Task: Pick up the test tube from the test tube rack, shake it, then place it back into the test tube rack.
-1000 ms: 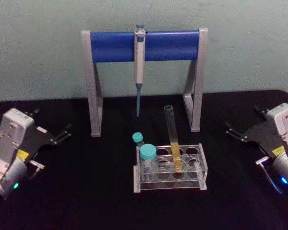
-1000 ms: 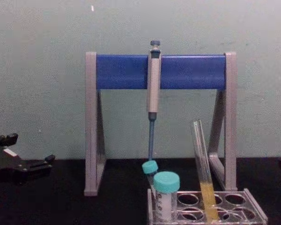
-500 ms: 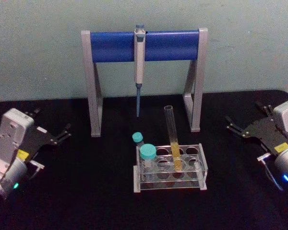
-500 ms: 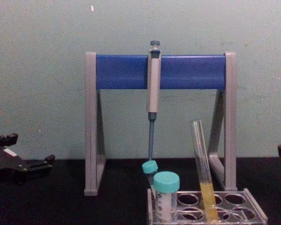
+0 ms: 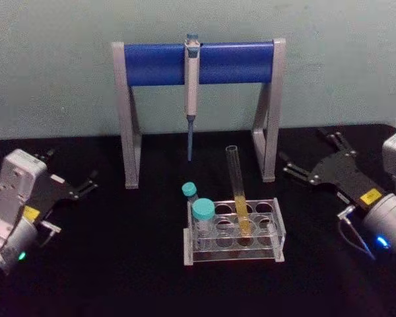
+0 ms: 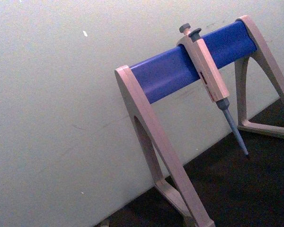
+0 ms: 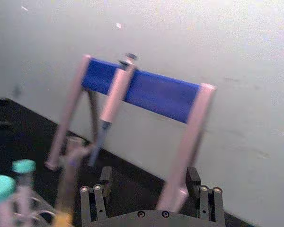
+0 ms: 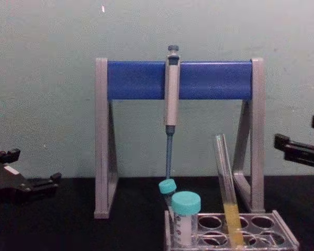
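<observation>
Test tube [image 5: 236, 191] is standing almost upright, long axis vertical, in the test tube rack [image 5: 278, 230], lying left of my right hand [image 5: 303, 150], nearer it than my parked left hand [image 5: 70, 166]; I'm holding both hands' fingers apart.

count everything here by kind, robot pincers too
test tube with yellow liquid: 1
teal-capped tubes: 2
test tube rack: 1
pipette: 1
pipette stand: 1
pincers: 2, the left pincer and the right pincer, both open
total: 8
</observation>
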Robot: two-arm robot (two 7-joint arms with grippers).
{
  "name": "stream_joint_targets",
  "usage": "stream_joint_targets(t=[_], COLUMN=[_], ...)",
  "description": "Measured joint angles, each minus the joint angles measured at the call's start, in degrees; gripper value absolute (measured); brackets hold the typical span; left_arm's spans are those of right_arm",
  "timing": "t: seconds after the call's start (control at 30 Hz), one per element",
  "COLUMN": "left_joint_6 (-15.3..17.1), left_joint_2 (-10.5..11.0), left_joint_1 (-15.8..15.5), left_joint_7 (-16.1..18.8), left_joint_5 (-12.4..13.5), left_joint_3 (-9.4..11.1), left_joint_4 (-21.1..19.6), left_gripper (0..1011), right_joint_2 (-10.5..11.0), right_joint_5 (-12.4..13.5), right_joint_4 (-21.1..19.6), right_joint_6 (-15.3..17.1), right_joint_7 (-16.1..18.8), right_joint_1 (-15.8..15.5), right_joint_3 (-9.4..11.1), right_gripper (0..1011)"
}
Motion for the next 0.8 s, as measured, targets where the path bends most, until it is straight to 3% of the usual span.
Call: stream_joint_targets(t=[0.23, 0.47, 0.8], left_joint_6=[0.00, 0.00, 0.00], left_joint_2=[0.00, 0.00, 0.00], left_joint_1=[0.00, 0.00, 0.00], left_joint_7=[0.00, 0.00, 0.00], left_joint_5=[0.00, 0.00, 0.00], left_joint_3=[0.00, 0.00, 0.00], left_joint_4=[0.00, 0.00, 0.00], left_gripper=[1001, 1001, 1001], right_joint_2=[-0.64, -1.78, -3.95], right_joint_5=[2.72, 3.80, 3.79], right_joint_4=[-0.80, 0.01, 2.81], right_joint_6=[1.03, 4.63, 11.24], right_joint_7=[6.10, 11.50, 15.21], right_joint_1=[0.93, 3.30, 6.93], right_joint_3=[-0.75, -2.26, -3.82], right_gripper=[1000, 1000, 1000])
